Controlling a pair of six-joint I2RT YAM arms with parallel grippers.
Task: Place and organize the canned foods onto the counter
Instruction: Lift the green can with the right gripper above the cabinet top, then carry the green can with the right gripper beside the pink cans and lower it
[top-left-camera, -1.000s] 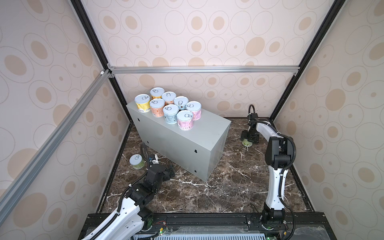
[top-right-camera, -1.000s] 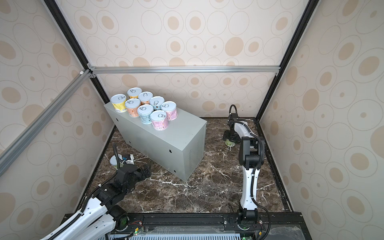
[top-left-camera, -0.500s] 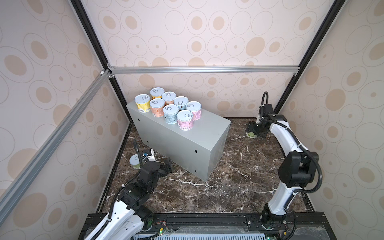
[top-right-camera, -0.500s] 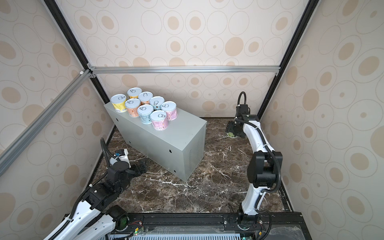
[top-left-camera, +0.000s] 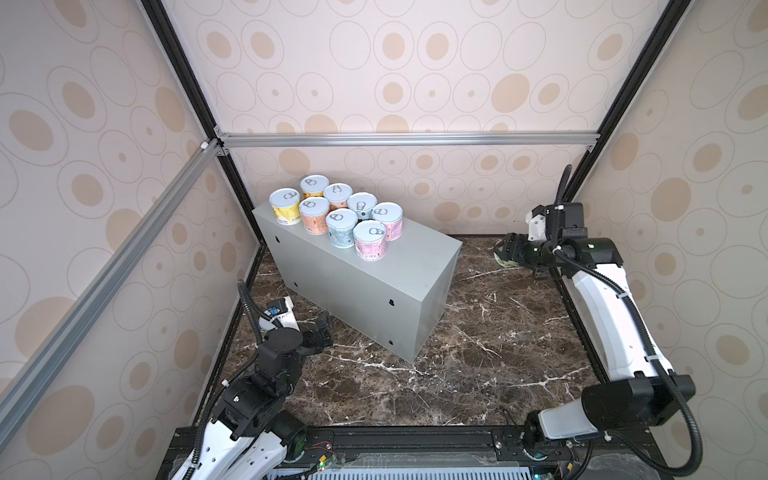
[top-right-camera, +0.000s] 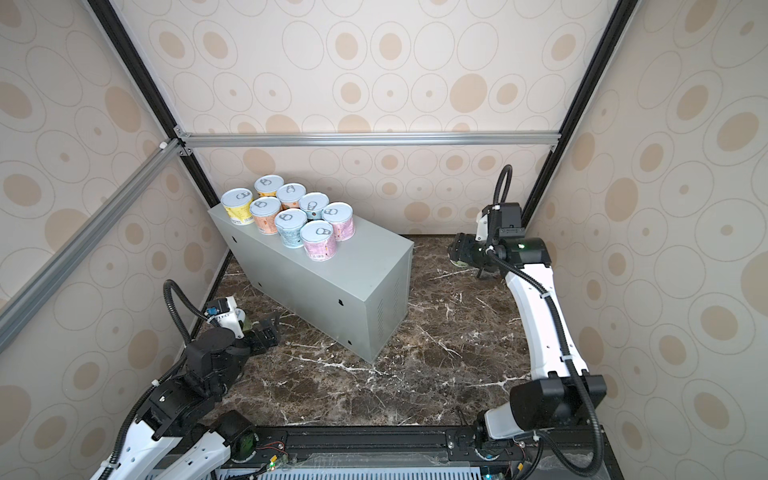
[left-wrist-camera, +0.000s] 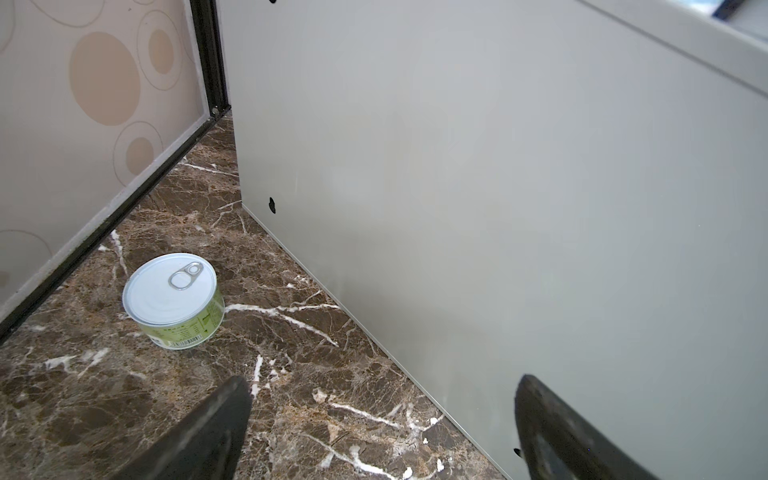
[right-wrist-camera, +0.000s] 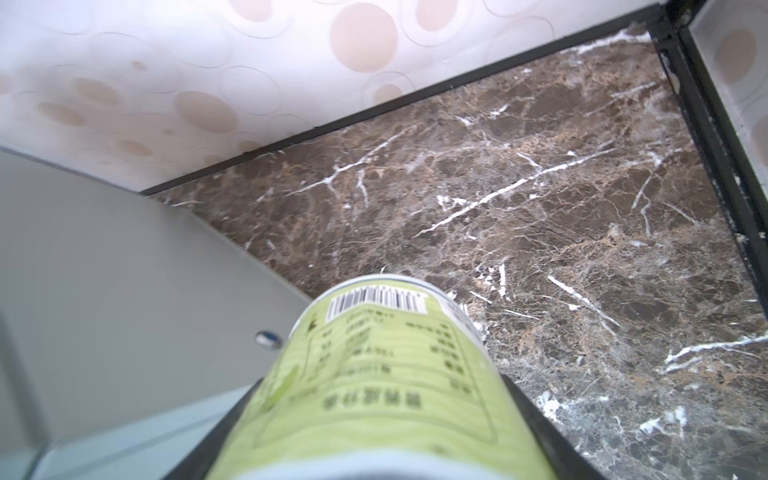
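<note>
Canned foods (top-left-camera: 341, 218), 8 of them, stand in 2 rows at the far-left end of the grey table (top-left-camera: 419, 249); its right third is bare. Just beyond the table's right end, the right jaws pinch a green can (right-wrist-camera: 374, 395) across its label, seemingly off the marble floor (top-left-camera: 478, 353). That bare top lies higher than the can, so a raise and reach across looks due. Beside the table's front face the left jaws stand spread wide, empty. A second green can (left-wrist-camera: 172, 299) stands upright, lid up, on the floor near the table's left front corner, ahead of those jaws; the left arm (top-left-camera: 270, 361) is nearer.
</note>
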